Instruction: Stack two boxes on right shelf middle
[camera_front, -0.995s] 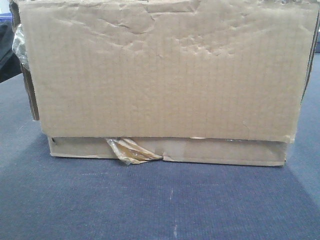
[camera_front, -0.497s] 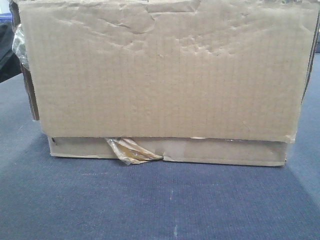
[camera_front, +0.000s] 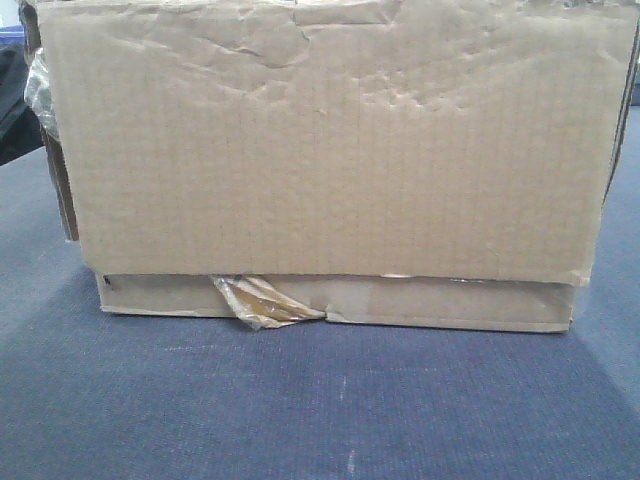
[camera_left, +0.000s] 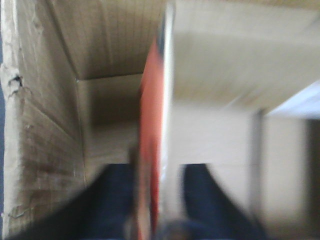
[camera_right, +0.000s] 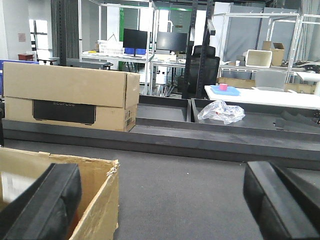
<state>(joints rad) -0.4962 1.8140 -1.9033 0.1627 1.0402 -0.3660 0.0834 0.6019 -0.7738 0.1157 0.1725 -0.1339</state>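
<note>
Blue fabric, box cropped above, left wrist view blurred

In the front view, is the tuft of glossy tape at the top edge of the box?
No, the tape tuft sits at the lower edge of the box, left of middle.

The box is plain tan-brown, its face ruled with faint corrugation lines, and the tape tuft at its lower edge is glossy brown. The counter beneath is dark blue-grey with a fine weave. In the blurred left wrist view an orange-red strip shows against brown cardboard. The right pincer has black fingers. A far cardboard box bears a black panel.
</note>
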